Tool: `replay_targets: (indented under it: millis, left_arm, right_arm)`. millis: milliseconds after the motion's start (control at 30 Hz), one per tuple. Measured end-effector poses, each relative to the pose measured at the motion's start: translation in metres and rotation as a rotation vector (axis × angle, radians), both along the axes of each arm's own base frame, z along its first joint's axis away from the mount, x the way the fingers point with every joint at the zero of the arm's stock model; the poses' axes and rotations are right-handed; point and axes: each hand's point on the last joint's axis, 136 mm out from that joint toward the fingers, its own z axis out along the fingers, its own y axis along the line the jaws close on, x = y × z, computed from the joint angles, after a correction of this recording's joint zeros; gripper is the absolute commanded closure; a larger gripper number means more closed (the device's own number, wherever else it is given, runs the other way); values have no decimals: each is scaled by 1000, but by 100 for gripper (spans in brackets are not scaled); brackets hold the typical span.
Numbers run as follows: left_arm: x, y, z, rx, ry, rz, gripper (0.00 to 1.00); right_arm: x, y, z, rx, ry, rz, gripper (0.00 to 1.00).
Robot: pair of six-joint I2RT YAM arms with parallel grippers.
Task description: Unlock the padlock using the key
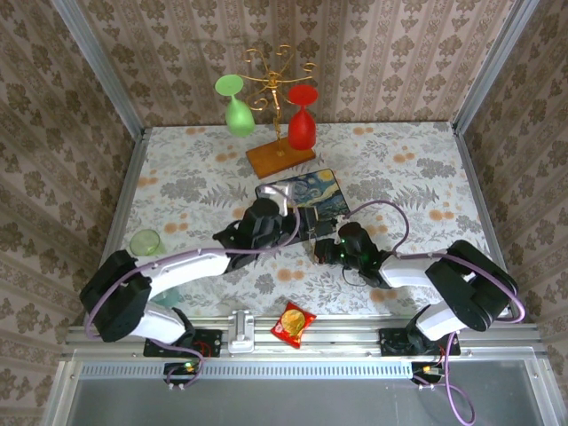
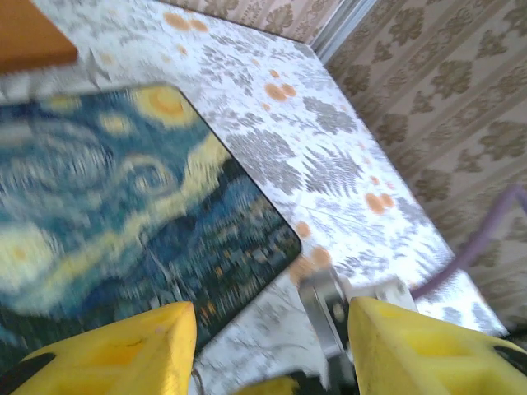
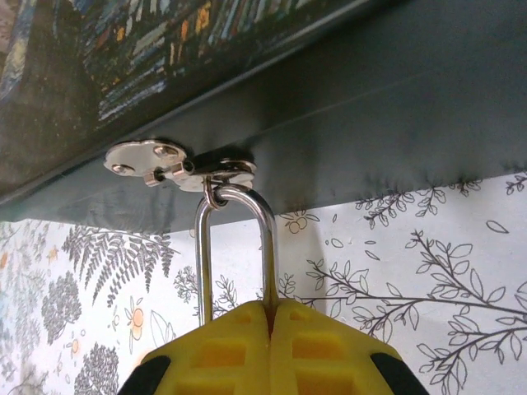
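The padlock's silver shackle [image 3: 237,247] hangs from the metal hasp [image 3: 177,164] on the side of the starry-night box [image 1: 306,197]. My right gripper [image 3: 270,306] is shut on the shackle's right leg, and its yellow fingers hide the padlock's body. It sits at the box's near edge [image 1: 327,249]. Just left of it, over the box's front corner [image 2: 280,239], my left gripper [image 1: 300,226] stands open [image 2: 270,313] with nothing held between its fingers. A blurred grey metal part [image 2: 329,317] lies close to its right finger. The key is out of view.
A gold rack on a wooden base [image 1: 280,158] holds a green glass [image 1: 236,111] and a red glass [image 1: 302,124] behind the box. A pale green cup [image 1: 145,241] stands at the left. A red-and-yellow snack packet [image 1: 293,321] lies on the front rail.
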Motion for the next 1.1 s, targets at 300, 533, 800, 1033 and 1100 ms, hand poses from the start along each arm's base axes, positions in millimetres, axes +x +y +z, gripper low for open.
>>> replay_targets:
  millis: [300, 533, 800, 1033, 1100]
  left_arm:
    - [50, 5, -90, 452, 2, -18, 60]
    - [53, 2, -90, 512, -52, -49, 66]
    - [54, 0, -94, 482, -129, -58, 71]
    - [55, -2, -95, 488, -201, -60, 72]
    - [55, -2, -95, 484, -220, -58, 72]
  right_arm:
    - [5, 6, -6, 66, 45, -170, 100]
    - [10, 6, -6, 102, 25, -296, 100]
    - [14, -8, -4, 140, -37, -397, 100]
    - [22, -8, -5, 194, -100, -458, 100]
    - [23, -9, -4, 202, -108, -465, 100]
